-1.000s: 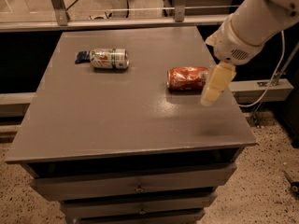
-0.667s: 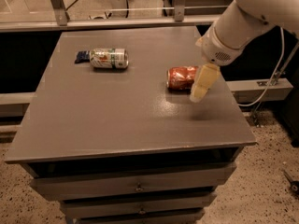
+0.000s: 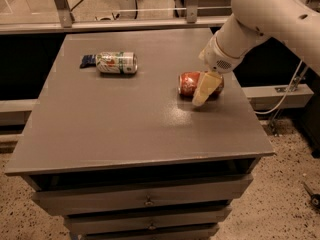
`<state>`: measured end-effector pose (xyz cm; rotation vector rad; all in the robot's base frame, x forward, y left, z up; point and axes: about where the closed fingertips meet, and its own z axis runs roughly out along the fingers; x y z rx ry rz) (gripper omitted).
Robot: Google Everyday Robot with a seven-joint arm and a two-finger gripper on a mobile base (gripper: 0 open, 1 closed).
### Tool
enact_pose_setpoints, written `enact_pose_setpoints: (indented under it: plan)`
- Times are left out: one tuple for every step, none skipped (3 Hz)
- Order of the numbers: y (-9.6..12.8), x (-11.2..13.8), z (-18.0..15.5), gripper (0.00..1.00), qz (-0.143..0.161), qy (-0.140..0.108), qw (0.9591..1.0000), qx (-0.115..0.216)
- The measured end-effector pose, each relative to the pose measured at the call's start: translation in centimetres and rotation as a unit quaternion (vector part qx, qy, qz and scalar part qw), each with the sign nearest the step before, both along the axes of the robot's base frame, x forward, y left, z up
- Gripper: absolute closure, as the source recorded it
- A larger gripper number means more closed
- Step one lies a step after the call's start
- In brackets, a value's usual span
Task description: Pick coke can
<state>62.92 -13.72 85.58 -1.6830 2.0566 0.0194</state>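
Note:
The coke can (image 3: pixel 191 83), red-orange with silver ends, lies on its side on the right half of the grey table (image 3: pixel 115 129). My gripper (image 3: pixel 202 95) hangs from the white arm (image 3: pixel 260 19) that comes in from the upper right. It sits right over the can and covers the can's right part. Its pale tip points down towards the table top.
A white-and-green can (image 3: pixel 116 62) lies on its side at the back left, with a small dark blue object (image 3: pixel 88 60) against its left end. The table's right edge is near the coke can. Drawers show below the front edge. A railing runs behind the table.
The gripper has moved left and a little down, from beside the can's right end to directly over it. The cans have not moved.

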Motion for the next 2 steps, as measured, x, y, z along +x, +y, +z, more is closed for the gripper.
enact_pose_setpoints:
  plan:
    - [0.5, 0.5, 0.7, 0.40, 0.007, -0.001, 0.9999, 0.009]
    - [1.2, 0.1, 2.5, 0.62, 0.021, -0.009, 0.9995, 0.023]
